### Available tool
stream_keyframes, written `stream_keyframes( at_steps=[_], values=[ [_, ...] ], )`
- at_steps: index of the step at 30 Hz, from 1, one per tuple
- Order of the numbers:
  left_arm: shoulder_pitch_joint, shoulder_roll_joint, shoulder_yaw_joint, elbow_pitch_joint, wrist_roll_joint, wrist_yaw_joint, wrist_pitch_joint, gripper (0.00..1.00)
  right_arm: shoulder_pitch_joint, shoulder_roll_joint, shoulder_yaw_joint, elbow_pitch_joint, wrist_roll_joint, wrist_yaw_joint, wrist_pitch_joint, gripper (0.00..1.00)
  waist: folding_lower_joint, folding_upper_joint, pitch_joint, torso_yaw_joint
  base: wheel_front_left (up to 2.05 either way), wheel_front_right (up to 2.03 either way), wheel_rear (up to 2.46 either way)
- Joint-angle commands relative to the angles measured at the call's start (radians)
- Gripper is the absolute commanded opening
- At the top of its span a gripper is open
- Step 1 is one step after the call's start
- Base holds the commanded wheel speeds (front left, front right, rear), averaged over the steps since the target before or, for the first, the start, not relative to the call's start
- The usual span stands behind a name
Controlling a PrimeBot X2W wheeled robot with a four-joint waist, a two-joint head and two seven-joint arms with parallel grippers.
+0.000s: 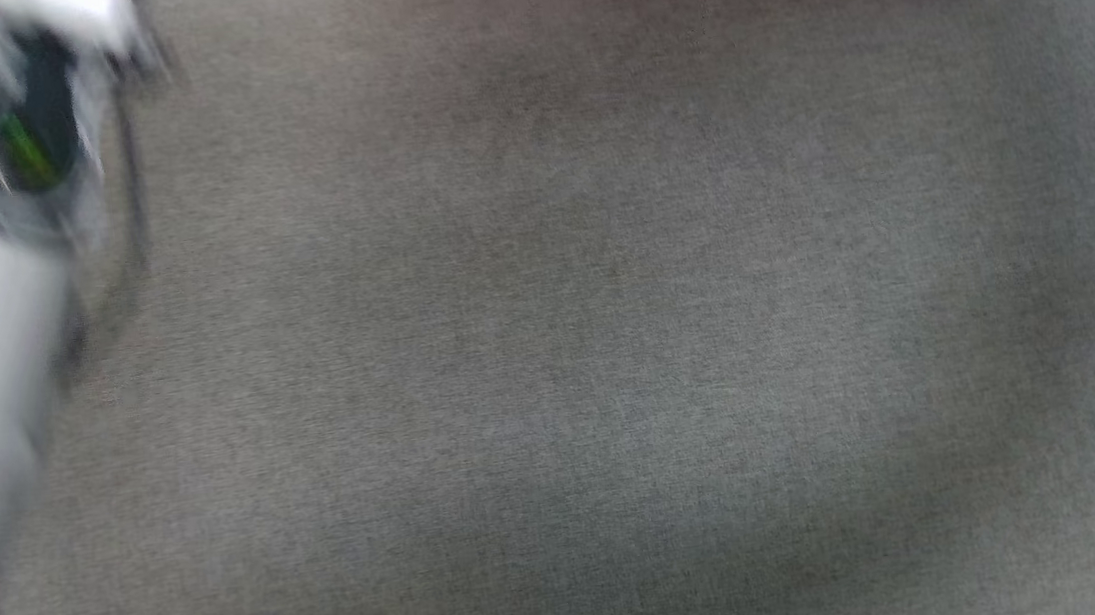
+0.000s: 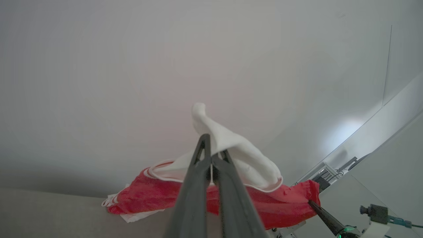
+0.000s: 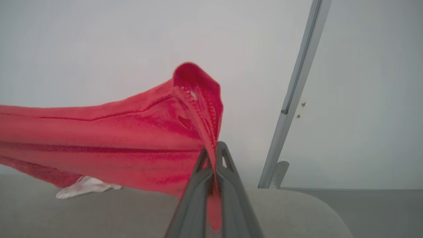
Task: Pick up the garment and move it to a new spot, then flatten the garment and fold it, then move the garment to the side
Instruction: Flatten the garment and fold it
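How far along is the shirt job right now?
Done: the garment is grasped and lifted. In hand: left tool shut on its white sleeve, right tool shut on red fabric, cloth stretched between them. Left: setting down elsewhere, flattening, folding, moving aside.

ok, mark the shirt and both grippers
shirt (image 3: pixel 115 132): right wrist view, red body.
left gripper (image 2: pixel 213 154): left wrist view, between fingertips, shut on white sleeve.
right gripper (image 3: pixel 214 155): right wrist view, between fingertips, shut on red edge.

The garment (image 2: pixel 148 195) spans from left hand (image 2: pixel 214 145) to right hand (image 3: pixel 214 147), 1 sleeve resting on the surface (image 3: pixel 99 215) below.
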Motion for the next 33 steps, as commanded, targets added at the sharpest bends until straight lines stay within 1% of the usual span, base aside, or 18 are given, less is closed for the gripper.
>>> stream_keyframes(
  at_steps=[1,2,3,5,8,13,16,19,22,25,27,30,33],
  values=[
    [0.144,0.021,-0.022,-0.088,-0.026,0.001,-0.015,0.00,0.092,-0.030,0.039,-0.039,0.038,-0.002,0.015,0.00,0.0000,0.0000,-0.021,0.015,0.00,0.00,0.00],
    [0.207,0.037,-0.025,-0.126,-0.037,0.001,-0.028,0.00,0.134,-0.039,0.057,-0.067,0.056,-0.002,0.019,0.00,0.0000,0.0000,-0.027,0.018,0.00,0.00,0.00],
    [0.207,0.037,-0.025,-0.126,-0.037,0.001,-0.028,0.00,0.134,-0.039,0.057,-0.067,0.056,-0.002,0.019,0.00,0.0000,0.0000,-0.027,0.018,0.00,0.00,0.00],
    [0.330,0.057,-0.026,-0.209,-0.064,0.001,-0.048,0.00,0.220,-0.071,0.080,-0.119,0.100,-0.002,0.029,0.00,0.0000,0.0000,-0.042,0.033,0.00,0.00,0.00],
    [0.511,0.092,-0.033,-0.328,-0.090,0.001,-0.080,0.00,0.364,-0.131,0.115,-0.216,0.157,-0.002,0.034,0.00,0.0000,0.0000,-0.065,0.054,0.00,0.00,0.00],
    [0.782,0.173,-0.031,-0.512,-0.093,0.001,-0.113,0.00,0.603,-0.239,0.147,-0.396,0.230,-0.002,0.038,0.00,0.0000,0.0000,-0.109,0.080,0.00,0.00,0.00],
    [0.920,0.215,-0.021,-0.623,-0.084,0.001,-0.120,0.00,0.739,-0.303,0.144,-0.495,0.263,-0.002,0.048,0.00,0.0000,0.0000,-0.128,0.094,0.00,0.00,0.00],
    [1.038,0.259,-0.017,-0.714,-0.061,0.001,-0.125,0.00,0.862,-0.363,0.112,-0.573,0.288,-0.002,0.057,0.00,0.0000,0.0000,-0.139,0.108,0.00,0.00,0.00],
    [1.132,0.290,-0.016,-0.806,-0.035,0.001,-0.129,0.00,0.979,-0.407,0.063,-0.640,0.310,-0.002,0.052,0.00,0.0000,0.0000,-0.145,0.120,0.00,0.00,0.00],
    [1.211,0.310,0.000,-0.868,-0.006,0.001,-0.129,0.00,1.089,-0.438,0.001,-0.693,0.324,-0.002,0.063,0.00,0.0000,0.0000,-0.147,0.121,0.00,0.00,0.00],
    [1.235,0.319,0.009,-0.896,0.007,0.007,-0.129,0.00,1.147,-0.441,-0.039,-0.727,0.326,-0.002,0.072,0.00,0.0000,0.0000,-0.148,0.117,0.00,0.00,0.00],
    [1.218,0.319,0.007,-0.913,0.019,0.013,-0.113,0.00,1.196,-0.422,-0.099,-0.768,0.313,-0.002,0.088,0.00,0.0000,0.0000,-0.146,0.103,0.00,0.00,0.00],
    [1.141,0.303,0.003,-0.887,0.002,0.012,-0.055,0.00,1.192,-0.378,-0.145,-0.791,0.294,-0.002,0.119,0.00,0.0000,0.0000,-0.140,0.084,0.00,0.00,0.00]
  ],
)
